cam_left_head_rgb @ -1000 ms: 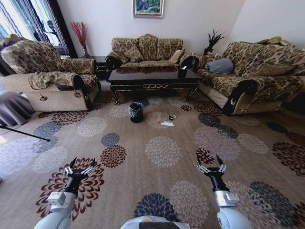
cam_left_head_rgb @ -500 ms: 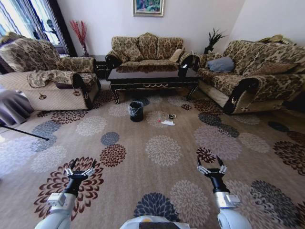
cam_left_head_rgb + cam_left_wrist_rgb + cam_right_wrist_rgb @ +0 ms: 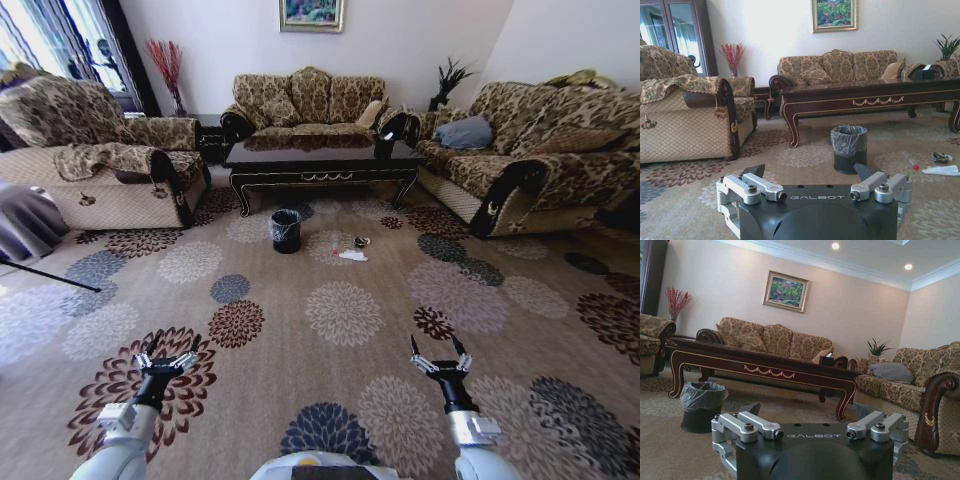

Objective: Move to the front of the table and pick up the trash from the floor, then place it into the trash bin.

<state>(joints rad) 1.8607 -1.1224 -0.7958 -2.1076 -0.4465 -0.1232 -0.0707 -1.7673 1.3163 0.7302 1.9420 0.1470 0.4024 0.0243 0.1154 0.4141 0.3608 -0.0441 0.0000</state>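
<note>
The dark glossy table (image 3: pixel 318 160) stands ahead before the back sofa. The black trash bin (image 3: pixel 286 231) with its grey liner sits on the carpet just in front of it. To the bin's right lies the trash: white crumpled paper (image 3: pixel 352 257), a small wrapper (image 3: pixel 361 242) and a red-tipped tube (image 3: pixel 334 250). My left gripper (image 3: pixel 167 355) and right gripper (image 3: pixel 436 352) hang low over the carpet, far short of the trash, both open and holding nothing. In the left wrist view, past the left gripper (image 3: pixel 812 172), are the bin (image 3: pixel 849 149), paper (image 3: pixel 942 170) and tube (image 3: pixel 914 165). Past the right gripper (image 3: pixel 807 412) in its wrist view are the bin (image 3: pixel 702 405) and table (image 3: pixel 760 371).
Patterned sofas stand on the left (image 3: pixel 100 170), at the back (image 3: pixel 310 105) and on the right (image 3: pixel 530 160). A thin dark pole (image 3: pixel 50 278) and a grey cloth (image 3: pixel 25 225) lie at the left edge. Open flowered carpet (image 3: pixel 340 315) stretches between me and the trash.
The whole head view has shifted slightly, so the camera has moved a little; the room's things stay put. Both grippers stay open, the right one a bit lower in view.
</note>
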